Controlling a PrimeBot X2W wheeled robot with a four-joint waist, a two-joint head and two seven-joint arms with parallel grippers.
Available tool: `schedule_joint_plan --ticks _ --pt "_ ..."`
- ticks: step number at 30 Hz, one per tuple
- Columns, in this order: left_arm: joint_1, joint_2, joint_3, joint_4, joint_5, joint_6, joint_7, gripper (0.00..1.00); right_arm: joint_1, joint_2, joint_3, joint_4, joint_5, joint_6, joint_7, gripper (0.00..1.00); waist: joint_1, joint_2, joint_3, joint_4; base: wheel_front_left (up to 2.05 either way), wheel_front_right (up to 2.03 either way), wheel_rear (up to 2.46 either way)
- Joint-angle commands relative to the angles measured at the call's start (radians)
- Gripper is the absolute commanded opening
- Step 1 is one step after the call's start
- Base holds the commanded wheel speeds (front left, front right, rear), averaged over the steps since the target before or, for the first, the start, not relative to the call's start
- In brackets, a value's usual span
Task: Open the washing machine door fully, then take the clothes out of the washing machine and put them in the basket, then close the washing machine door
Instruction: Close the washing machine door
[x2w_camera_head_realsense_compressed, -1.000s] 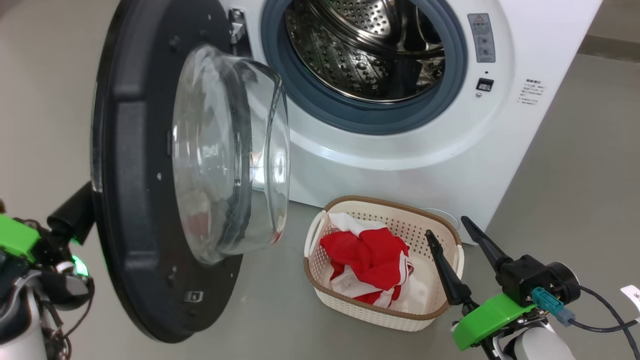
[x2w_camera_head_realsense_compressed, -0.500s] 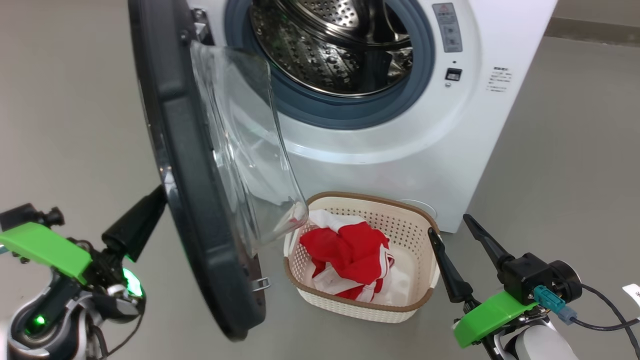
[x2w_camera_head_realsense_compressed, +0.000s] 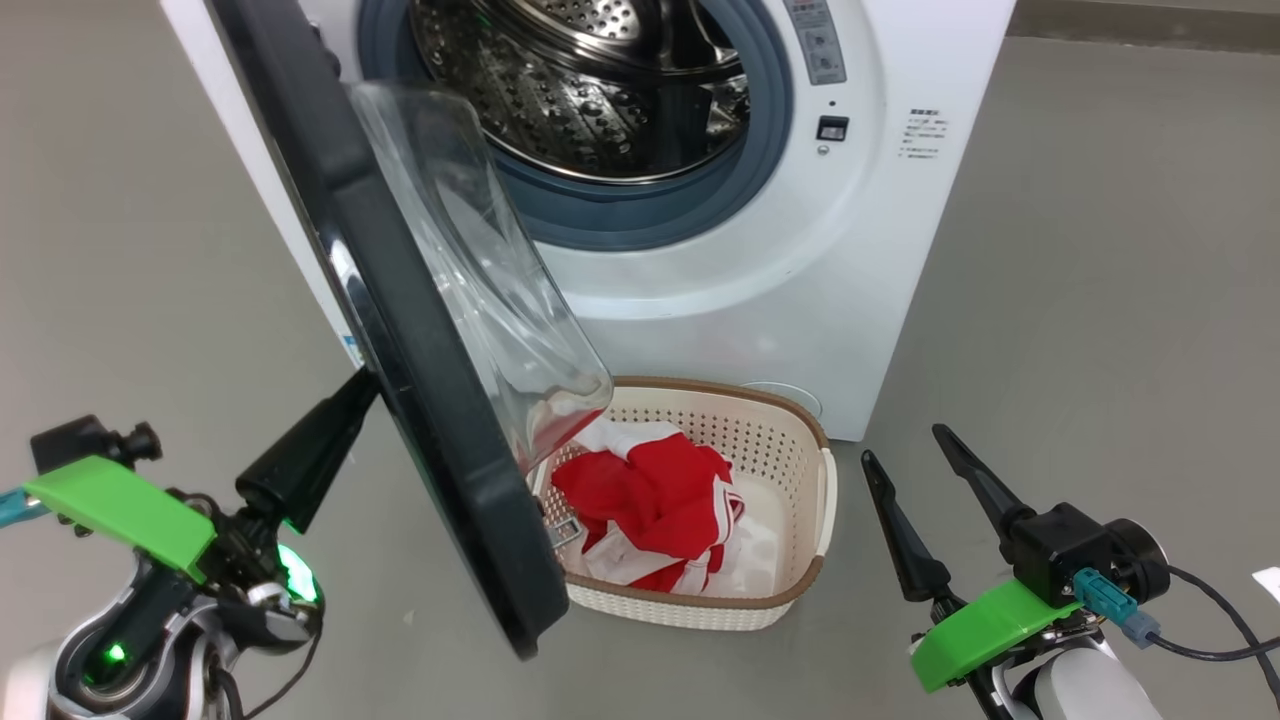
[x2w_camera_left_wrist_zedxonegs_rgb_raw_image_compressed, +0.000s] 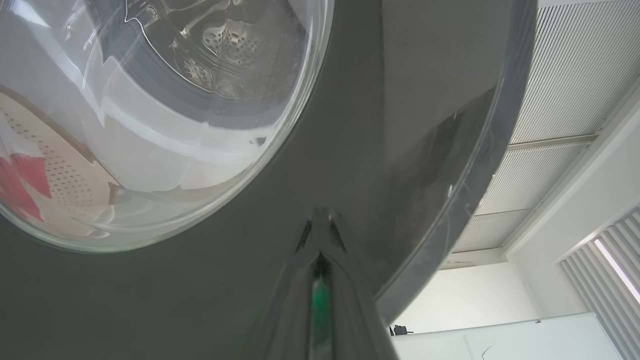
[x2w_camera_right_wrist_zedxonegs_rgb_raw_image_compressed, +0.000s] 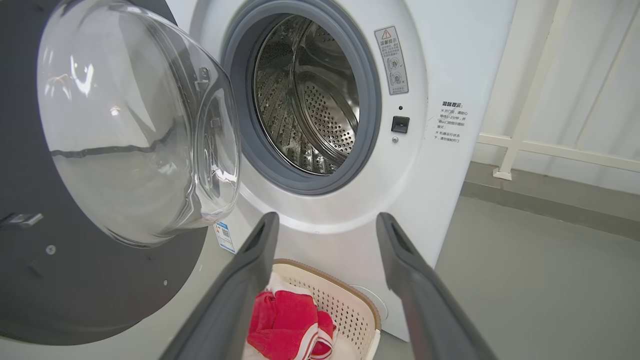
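Stage: my read is the unloading's done and only the closing is left. The drum looks empty from where I'm standing.
Door: the washing machine door is swung about halfway, nearly edge-on to the robot's head. Its glass bowl faces the washing machine.
Clothes: a red and white heap in the basket, on the floor on the door's inner side. It's partly tucked under the bowl in the head view.
Left tool: fingers pinched together with nothing between them. The tip is planted on the door's glossy outer face, low down near the free edge. In its wrist view the tip meets its own reflection, so I'd call that contact.
Right tool: fingers spread wide, holding nothing. It's on the door's inner side, past the basket and well apart from the door.
What it turns on: the door sits straight ahead of the left fingertips, so the left arm is the nearer one. Pushing toward the door's inner side should swing it shut.
Worry: can't tell if the door's lower rim clears the basket rim.
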Motion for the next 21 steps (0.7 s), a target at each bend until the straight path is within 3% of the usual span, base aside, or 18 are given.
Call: schedule_joint_plan --ticks 1,6,12,14,15,21 --pt "-0.006 0.018 0.019 -0.033 -0.007 -0.008 0.002 0.00 -0.035 0.002 0.018 -0.028 -0.008 0.005 -0.009 1.00 0.0000 0.0000 0.000 -0.006 0.00 0.00 0.00" --pt "0.007 0.019 0.026 -0.038 -0.009 -0.012 -0.009 0.00 -0.034 0.002 0.021 -0.027 -0.006 0.005 -0.009 1.00 0.0000 0.0000 -0.003 -0.017 0.00 0.00 0.00" --pt "0.035 0.034 0.046 -0.050 0.037 -0.049 -0.054 0.03 -0.026 0.002 0.025 -0.027 -0.004 0.005 -0.009 1.00 0.0000 0.0000 -0.012 -0.030 0.00 0.00 0.00" --pt "0.043 0.041 0.060 -0.056 0.058 -0.063 -0.080 0.56 -0.023 0.002 0.027 -0.026 -0.003 0.005 -0.009 1.00 0.0000 0.0000 -0.016 -0.035 0.00 0.00 0.00" --pt "0.046 0.042 0.067 -0.059 0.063 -0.071 -0.090 1.00 -0.022 0.002 0.028 -0.026 -0.003 0.005 -0.009 1.00 0.0000 0.0000 -0.018 -0.036 0.00 0.00 0.00" --pt "0.079 0.097 0.082 -0.083 0.197 -0.158 -0.181 1.00 -0.016 0.002 0.031 -0.024 0.000 0.005 -0.009 1.00 0.0000 0.0000 -0.031 -0.048 0.00 0.00 0.00"
